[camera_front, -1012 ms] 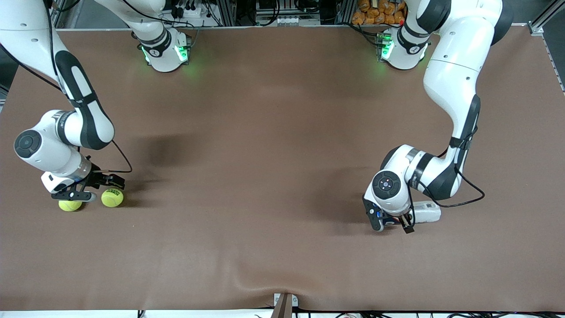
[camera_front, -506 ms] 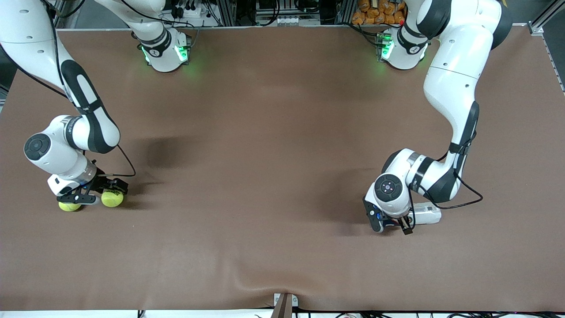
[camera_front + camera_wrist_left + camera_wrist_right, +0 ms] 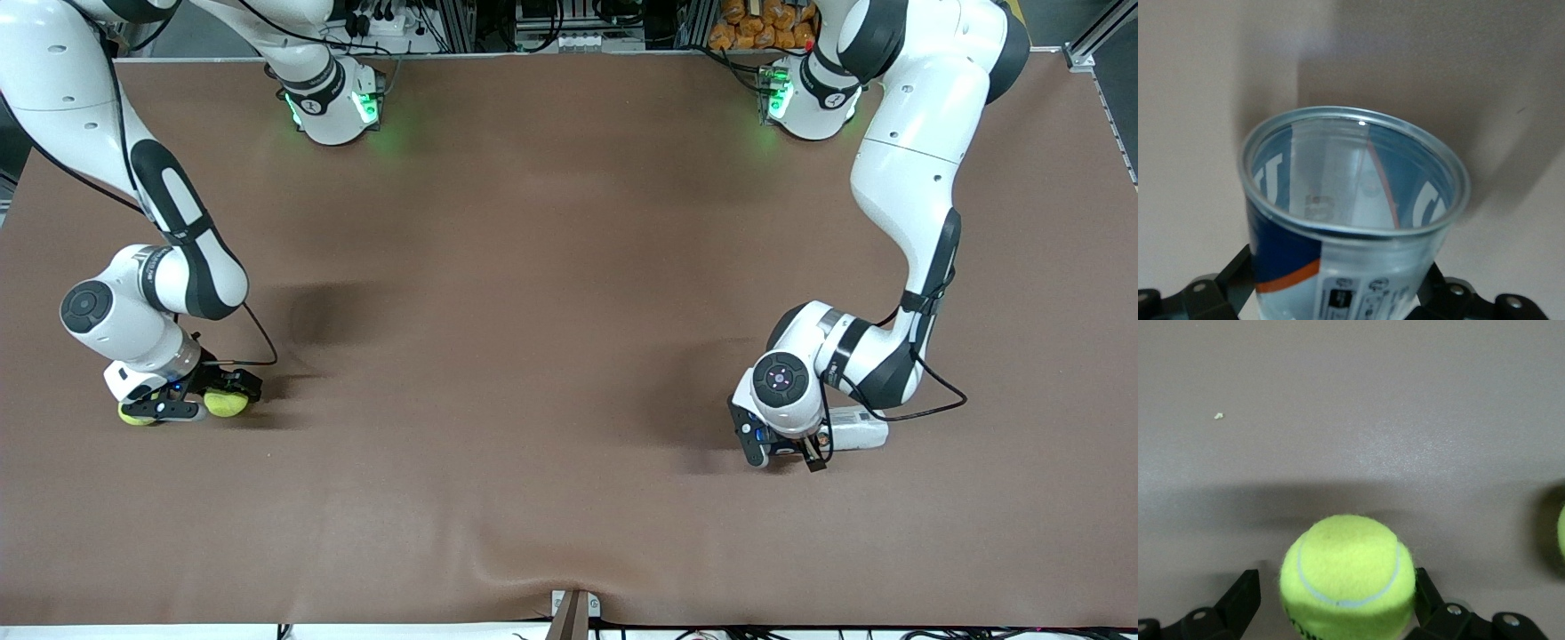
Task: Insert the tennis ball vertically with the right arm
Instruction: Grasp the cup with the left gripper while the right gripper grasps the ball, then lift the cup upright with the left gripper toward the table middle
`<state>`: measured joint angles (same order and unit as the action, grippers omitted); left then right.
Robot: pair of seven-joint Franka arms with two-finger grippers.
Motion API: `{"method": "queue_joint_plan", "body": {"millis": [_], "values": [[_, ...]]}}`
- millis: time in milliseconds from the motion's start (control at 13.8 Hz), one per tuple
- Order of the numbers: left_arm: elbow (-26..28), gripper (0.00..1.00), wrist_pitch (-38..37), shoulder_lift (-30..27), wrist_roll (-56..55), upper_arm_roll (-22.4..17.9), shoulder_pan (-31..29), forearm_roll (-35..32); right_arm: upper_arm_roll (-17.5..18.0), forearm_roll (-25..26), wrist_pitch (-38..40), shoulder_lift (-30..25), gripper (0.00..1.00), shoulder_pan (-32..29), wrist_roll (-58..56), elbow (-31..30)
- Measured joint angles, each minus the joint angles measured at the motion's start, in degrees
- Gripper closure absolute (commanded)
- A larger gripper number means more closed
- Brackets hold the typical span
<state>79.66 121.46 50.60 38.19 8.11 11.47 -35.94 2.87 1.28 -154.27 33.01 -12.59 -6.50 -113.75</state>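
Right now we have the right hand (image 3: pixel 182 402) low at the right arm's end of the counter (image 3: pixel 533 311), straddling one tennis ball (image 3: pixel 1347 577). From the right wrist camera the ball sits squarely between the two fingers (image 3: pixel 1241 597), which stand apart with a sliver of space on one side and near contact on the other; they are not yet clamped. The ball lies straight ahead of the palm, so the coming move turns on nothing more than bringing the fingers together. A second ball (image 3: pixel 133 414) rests on the counter just beside the first, at the very edge of the wrist picture, close enough that we judge it could be nudged as the fingers shut.

At the left arm's end, the left hand (image 3: pixel 787 449) is down over a clear plastic can (image 3: pixel 1351 220), its fingers spread on either side of the wall. The can stands upright, mouth facing the wrist camera. We judge it is already upright for a vertical drop.

The right hand is plainly the nearer one to the balls; the can is well apart from them.

The can carries a blue label with an orange band and white lettering, seen reversed through the plastic; we cannot read it. The ball's print is too small to make out.
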Motion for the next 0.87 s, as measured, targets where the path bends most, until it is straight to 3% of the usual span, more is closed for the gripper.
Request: {"method": "queue_joint_plan", "body": {"millis": [145, 289, 434, 867], "values": [[0.0, 0.14, 0.1, 0.0, 0.2, 0.0, 0.1, 0.0, 0.0, 0.0, -0.1, 0.3, 0.0, 0.0, 0.0, 0.3], [0.0, 0.19, 0.1, 0.0, 0.4, 0.1, 0.4, 0.0, 0.0, 0.0, -0.4, 0.5, 0.4, 0.0, 0.0, 0.3], [-0.1, 0.19, 0.2, 0.0, 0.7, 0.0, 0.4, 0.0, 0.0, 0.0, -0.5, 0.6, 0.66, 0.0, 0.0, 0.3], [-1.0, 0.19, 0.9, -0.2, 2.5, 0.1, 0.4, 0.0, 0.1, 0.0, -0.3, -0.5, 0.72, 0.0, 0.0, 1.7]]}}
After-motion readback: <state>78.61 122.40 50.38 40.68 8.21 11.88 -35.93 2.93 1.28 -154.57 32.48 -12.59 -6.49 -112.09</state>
